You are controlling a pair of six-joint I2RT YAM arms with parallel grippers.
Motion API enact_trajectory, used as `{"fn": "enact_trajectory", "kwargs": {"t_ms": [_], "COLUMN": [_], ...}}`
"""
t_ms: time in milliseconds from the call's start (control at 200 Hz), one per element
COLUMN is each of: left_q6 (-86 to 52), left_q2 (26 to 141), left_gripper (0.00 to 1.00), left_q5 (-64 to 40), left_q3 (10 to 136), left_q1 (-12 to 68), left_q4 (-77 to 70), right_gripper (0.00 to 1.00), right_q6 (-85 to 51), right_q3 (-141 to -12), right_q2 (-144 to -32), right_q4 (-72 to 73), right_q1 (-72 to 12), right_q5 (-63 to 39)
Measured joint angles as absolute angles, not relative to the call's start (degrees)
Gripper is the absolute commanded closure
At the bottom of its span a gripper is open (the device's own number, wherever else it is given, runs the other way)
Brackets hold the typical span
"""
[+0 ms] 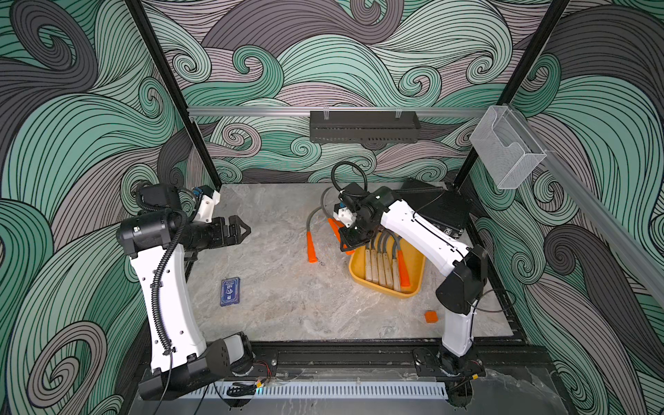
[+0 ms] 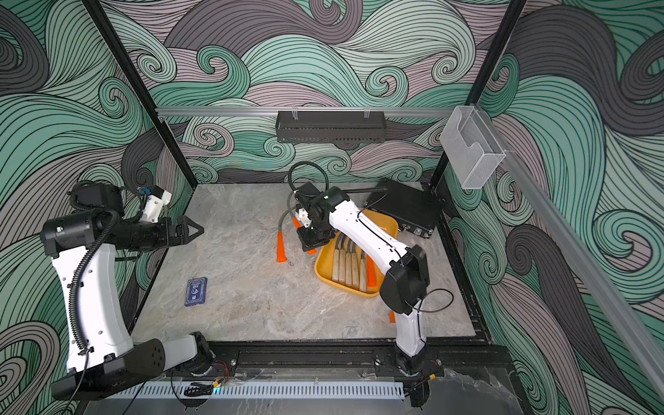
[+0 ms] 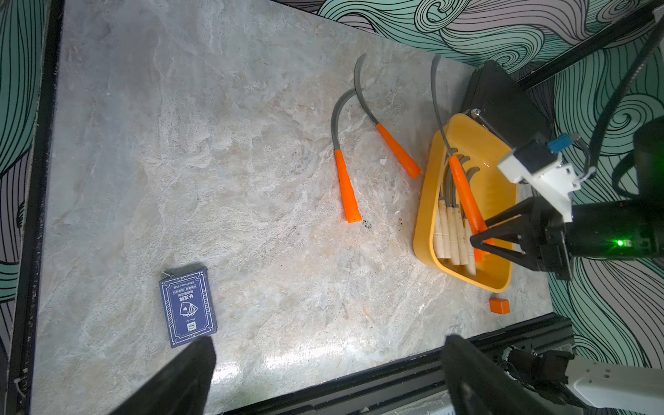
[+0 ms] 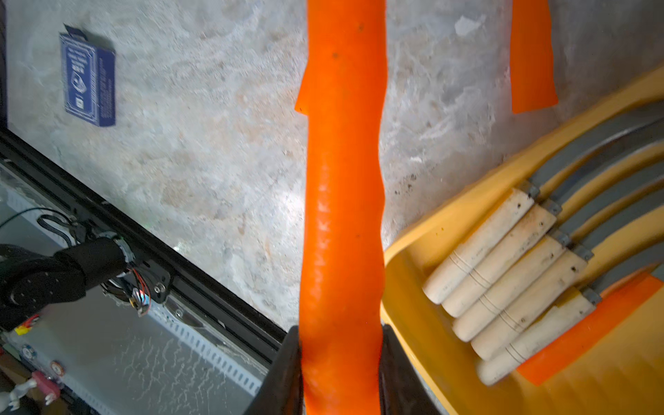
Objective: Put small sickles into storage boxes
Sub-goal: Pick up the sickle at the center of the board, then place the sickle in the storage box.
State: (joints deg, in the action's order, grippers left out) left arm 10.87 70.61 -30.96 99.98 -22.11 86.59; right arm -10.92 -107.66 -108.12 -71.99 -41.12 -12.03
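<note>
Partly hidden in both top views, the right gripper (image 1: 354, 240) is clamped on the orange handle of one sickle (image 3: 463, 190), held above the left rim of the yellow tray (image 1: 381, 287). The right arm (image 1: 424, 230) covers the tray's far end. The right wrist view cuts off that sickle's blade. Five wooden-handled sickles (image 4: 503, 266) and one orange-handled sickle (image 4: 589, 330) lie in the tray. Two more sickles (image 3: 345, 187) lie on the table (image 1: 280, 287) left of it, blades touching. The left gripper (image 1: 240, 230) hangs empty at far left, jaws wide apart. A blue card box (image 1: 230, 291) lies near left, and an orange cube (image 1: 431, 317) sits near the tray.
</note>
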Motion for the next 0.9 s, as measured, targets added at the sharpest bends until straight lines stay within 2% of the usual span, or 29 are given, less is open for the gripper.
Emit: {"fn": "enact_trajectory", "kwargs": {"t_ms": [220, 435, 901], "left_q6": [10.79, 10.79, 10.87], "left_q2": [69.97, 68.95, 67.7], "left_gripper": [0.02, 0.01, 0.01], "left_q5": [-31.9, -32.4, -32.95], "left_q3": [100.07, 99.55, 99.09], "left_q1": [-22.11, -22.11, -22.11], "left_q4": [86.59, 86.56, 86.61], "right_gripper": [1.0, 1.0, 1.0], "right_q6": [-11.64, -14.17, -18.72], "right_q3": [-93.32, -84.95, -77.47], "right_q2": [-96.57, -87.92, -88.79], "right_q4": [-71.5, -70.98, -68.38], "right_q1": [-39.7, -37.12, -33.47], "right_q5": [-11.81, -11.38, -10.66]}}
